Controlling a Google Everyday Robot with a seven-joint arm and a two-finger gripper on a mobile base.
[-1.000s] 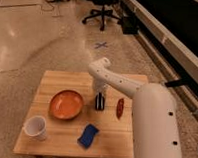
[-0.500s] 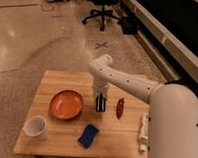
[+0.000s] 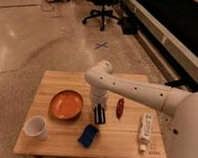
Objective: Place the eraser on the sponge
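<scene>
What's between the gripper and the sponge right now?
In the camera view, only bare table lies between the gripper, at the eraser, and the sponge.

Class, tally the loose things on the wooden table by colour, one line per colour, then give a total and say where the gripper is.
Orange: 1, plate
White: 2, cup, tube
Blue: 1, sponge
Black with white stripes: 1, eraser
Reddish-brown: 1, oblong thing
Total: 6
The gripper is above the table, at the eraser.

We see the surface (image 3: 52, 86) bearing a plate (image 3: 66, 104), a cup (image 3: 36, 128) at the front-left corner, the sponge (image 3: 89, 135) near the front edge and a tube (image 3: 146, 130) front-right; the hand (image 3: 99, 112) clasps the eraser (image 3: 98, 116) at centre.
</scene>
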